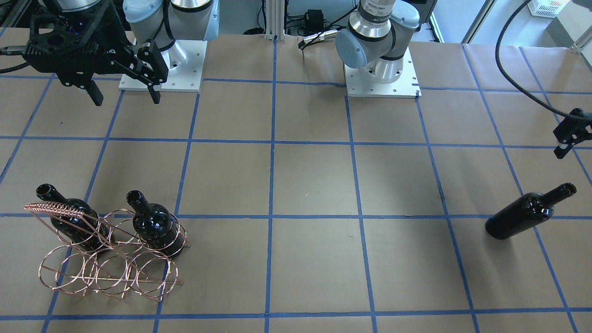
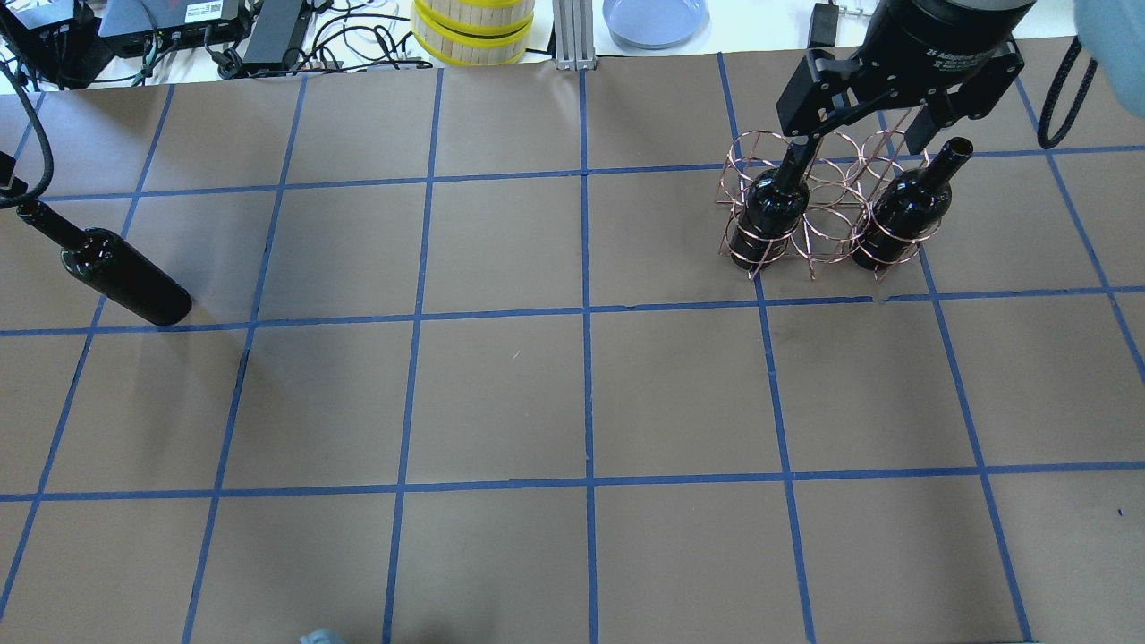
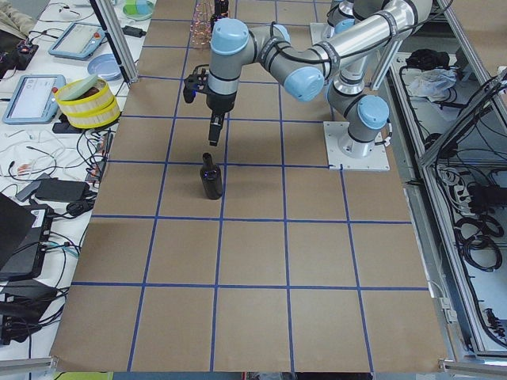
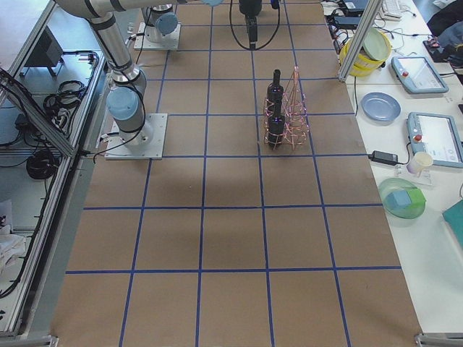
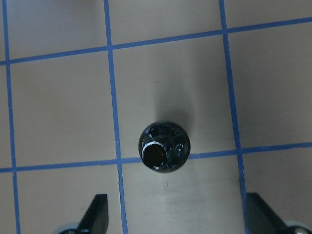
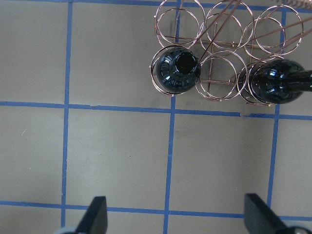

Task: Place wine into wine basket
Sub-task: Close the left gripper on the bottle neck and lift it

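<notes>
One near-black wine bottle (image 1: 527,213) stands alone and upright on the table; it also shows in the overhead view (image 2: 121,279). In the left wrist view its mouth (image 5: 163,147) lies straight below the camera, and my left gripper (image 5: 178,217) is open above it, apart from it. The copper wire wine basket (image 2: 832,192) stands at the far right and holds two more upright bottles (image 2: 771,210) (image 2: 899,219). My right gripper (image 2: 859,143) hovers open and empty above the basket. The right wrist view shows the basket (image 6: 224,29) and both bottles beyond the open fingers.
The two arm bases (image 1: 381,69) stand at the robot's edge of the table. Beyond the far edge are yellow-rimmed round boxes (image 2: 474,27), a blue plate (image 2: 653,18) and cables. Brown paper with a blue tape grid covers the table.
</notes>
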